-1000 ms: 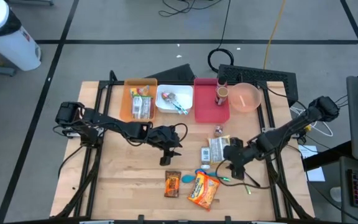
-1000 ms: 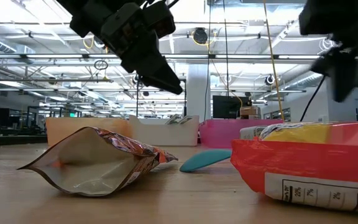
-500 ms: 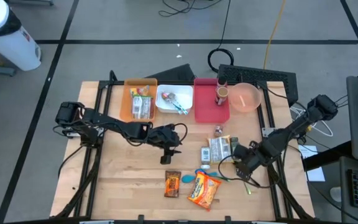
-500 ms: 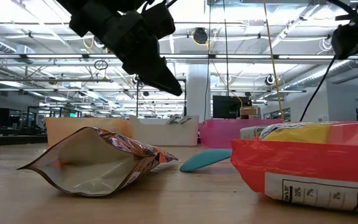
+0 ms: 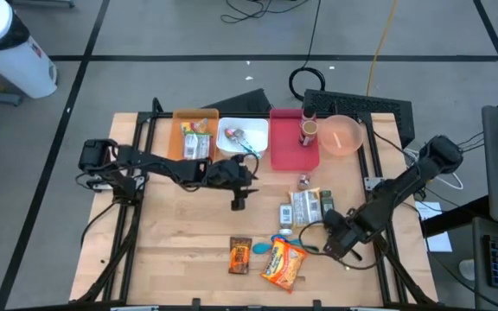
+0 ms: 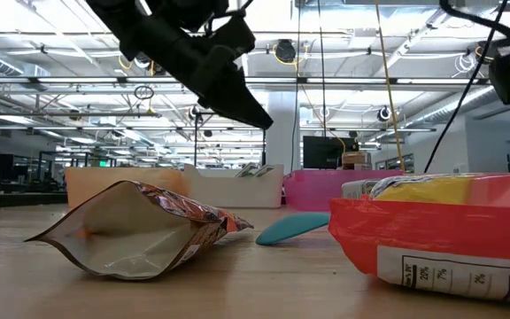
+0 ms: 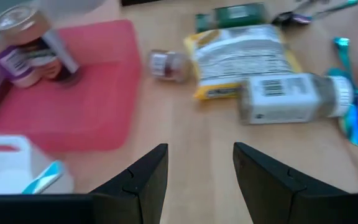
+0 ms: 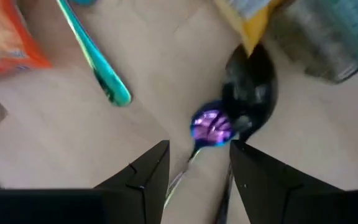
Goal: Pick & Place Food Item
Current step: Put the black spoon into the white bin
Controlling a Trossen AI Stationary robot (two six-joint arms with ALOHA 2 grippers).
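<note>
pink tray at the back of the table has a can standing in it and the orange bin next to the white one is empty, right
Not quite. The can does stand in the pink tray, but the orange bin beside the white bin is not empty: the high view shows packaged food items lying in it.

A grey floor crossed by dark lines surrounds the wooden table. Cables trail across it, and a white bin stands at one corner. Beyond, ceiling trusses carry bright lights.
</note>
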